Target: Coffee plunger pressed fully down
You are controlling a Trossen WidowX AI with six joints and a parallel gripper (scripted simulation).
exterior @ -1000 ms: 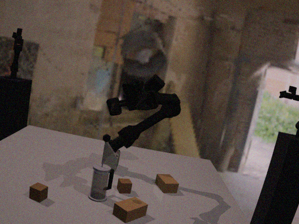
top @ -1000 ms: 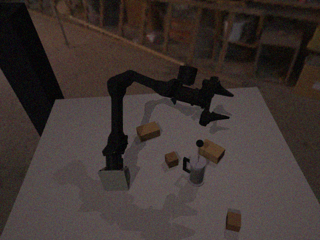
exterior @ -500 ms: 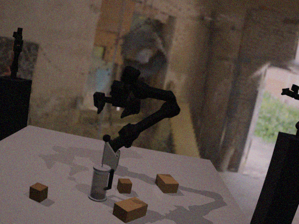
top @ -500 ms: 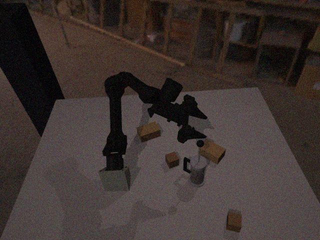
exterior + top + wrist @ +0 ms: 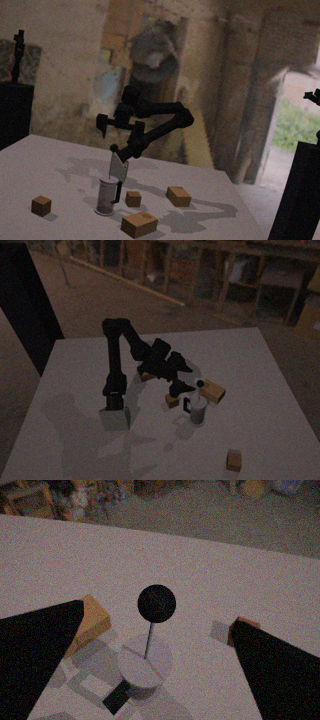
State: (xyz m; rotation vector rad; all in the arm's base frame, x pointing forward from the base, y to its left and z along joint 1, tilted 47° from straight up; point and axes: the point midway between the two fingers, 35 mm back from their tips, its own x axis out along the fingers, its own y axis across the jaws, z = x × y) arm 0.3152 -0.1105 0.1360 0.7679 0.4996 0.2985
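The coffee press (image 5: 197, 413) (image 5: 105, 196) (image 5: 144, 667) stands upright on the table. Its plunger is up: a thin rod rises from the lid to a round black knob (image 5: 200, 383) (image 5: 113, 148) (image 5: 156, 603). Its black handle (image 5: 185, 405) (image 5: 119, 192) (image 5: 116, 698) points towards the arm's side. My gripper (image 5: 193, 380) (image 5: 116, 140) (image 5: 160, 618) is wide open and empty, tilted down towards the press. In the wrist view the knob shows between the two fingers. In the top view the fingertips stop just short of the knob; no contact shows.
A large wooden block (image 5: 213, 392) (image 5: 139, 224) (image 5: 93, 621) lies close beside the press. A small block (image 5: 171, 400) (image 5: 133, 198) lies near the handle, another (image 5: 234, 461) (image 5: 41, 205) farther off. One more block (image 5: 147, 375) (image 5: 178, 196) lies partly behind the arm in the top view.
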